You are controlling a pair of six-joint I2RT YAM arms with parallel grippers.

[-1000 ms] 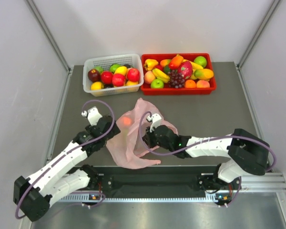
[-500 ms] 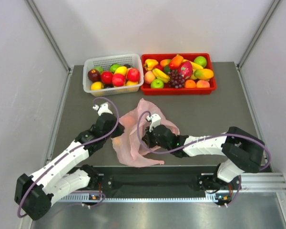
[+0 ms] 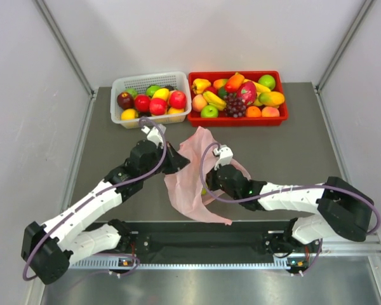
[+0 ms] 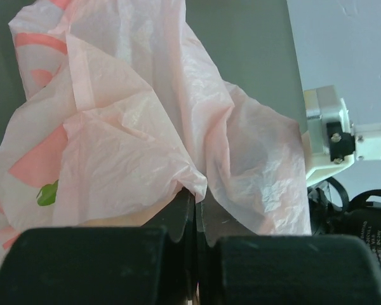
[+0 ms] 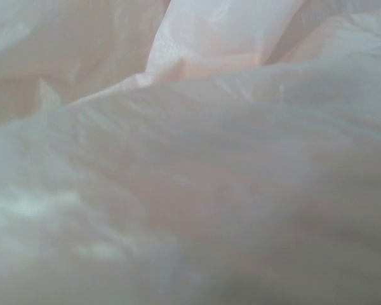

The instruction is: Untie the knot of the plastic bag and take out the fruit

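The left end effector [image 4: 195, 203] has swung toward frame centre, clamped on a fold of the bag [image 3: 192, 173], now pulled taller mid-desk [image 3: 273, 152]. The right end effector [image 3: 207, 185] is buried in plastic (grip unreadable). No knot shows; the fruit is probably still inside.

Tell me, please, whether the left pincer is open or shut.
Shut on the bag: in its wrist view the left pincer pinches pink plastic between touching fingers.
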